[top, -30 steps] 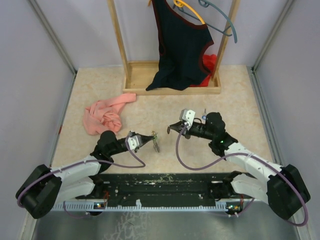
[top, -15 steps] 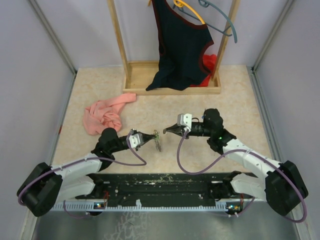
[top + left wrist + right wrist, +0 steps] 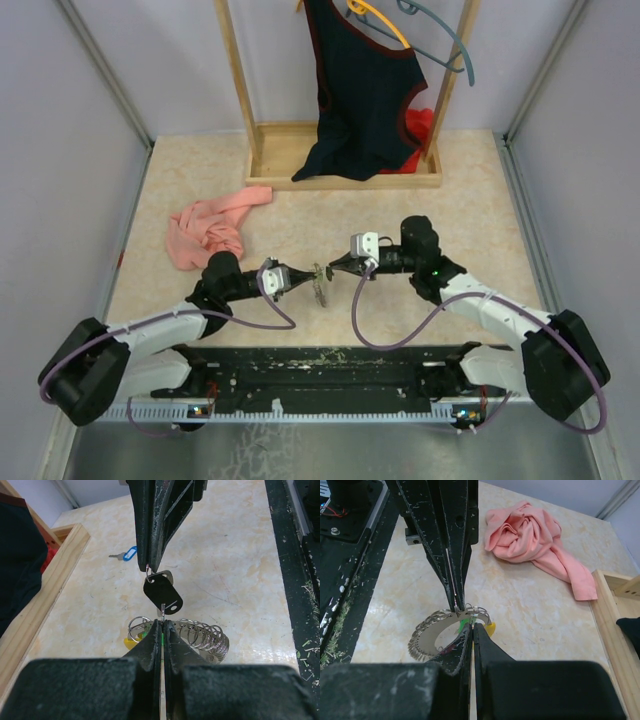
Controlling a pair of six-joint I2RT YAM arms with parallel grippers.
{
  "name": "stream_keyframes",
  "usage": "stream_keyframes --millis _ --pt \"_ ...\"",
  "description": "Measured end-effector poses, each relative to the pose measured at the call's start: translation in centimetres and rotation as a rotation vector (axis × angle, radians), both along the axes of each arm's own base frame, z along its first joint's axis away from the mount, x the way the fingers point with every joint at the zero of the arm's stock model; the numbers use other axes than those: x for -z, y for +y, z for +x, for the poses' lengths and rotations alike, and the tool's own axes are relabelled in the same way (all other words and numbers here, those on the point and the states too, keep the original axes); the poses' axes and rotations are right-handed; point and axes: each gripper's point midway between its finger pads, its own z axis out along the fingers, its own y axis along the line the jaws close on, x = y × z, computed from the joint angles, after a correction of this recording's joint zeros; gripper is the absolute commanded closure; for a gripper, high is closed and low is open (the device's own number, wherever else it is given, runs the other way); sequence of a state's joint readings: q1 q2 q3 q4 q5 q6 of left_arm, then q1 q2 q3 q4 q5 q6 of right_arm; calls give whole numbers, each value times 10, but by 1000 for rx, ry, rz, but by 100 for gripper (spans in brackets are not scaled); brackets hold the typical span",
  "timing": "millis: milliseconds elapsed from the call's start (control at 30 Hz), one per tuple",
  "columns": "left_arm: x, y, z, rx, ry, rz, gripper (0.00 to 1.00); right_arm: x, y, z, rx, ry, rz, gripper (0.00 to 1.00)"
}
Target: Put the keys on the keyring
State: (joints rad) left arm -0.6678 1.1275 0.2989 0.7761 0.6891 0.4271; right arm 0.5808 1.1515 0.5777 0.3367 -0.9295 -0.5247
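Note:
The keyring (image 3: pixel 200 636) is a curved metal strip strung with several small wire rings, with a yellow piece (image 3: pixel 130 643) and a green bit beside it. It hangs well above the table (image 3: pixel 318 284), and my left gripper (image 3: pixel 161 623) is shut on its upper edge. From the opposite side my right gripper (image 3: pixel 150 568) is shut on a black-headed key (image 3: pixel 163 595), whose lower end is close to the keyring at my left fingertips. In the right wrist view my right gripper (image 3: pixel 472 624) is close to the keyring (image 3: pixel 427 635) beside the left gripper (image 3: pixel 455 608). A blue-headed key (image 3: pixel 128 554) lies on the table beyond.
A crumpled pink cloth (image 3: pixel 208 228) lies on the table at the left. At the back stands a wooden rack (image 3: pixel 345 180) with a dark garment (image 3: pixel 360 90) and hangers (image 3: pixel 440 40). The black base rail (image 3: pixel 320 365) runs along the near edge.
My right gripper has swung left with the black key until it is close to the keyring. My left gripper has edged right and slightly away from the base with the keyring.

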Motion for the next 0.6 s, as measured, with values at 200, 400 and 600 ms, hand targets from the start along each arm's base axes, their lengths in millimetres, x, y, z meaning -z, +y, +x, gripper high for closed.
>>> stream_keyframes --millis 200,400,600 --pt "4 -1 -2 12 13 7 99 1 3 -4 -17 -21 -6 100" --pt "4 -3 -2 27 23 11 99 2 7 -5 -22 -49 -12 100" --pt "2 -4 -4 39 22 8 99 4 9 -8 -26 -63 -24 100"
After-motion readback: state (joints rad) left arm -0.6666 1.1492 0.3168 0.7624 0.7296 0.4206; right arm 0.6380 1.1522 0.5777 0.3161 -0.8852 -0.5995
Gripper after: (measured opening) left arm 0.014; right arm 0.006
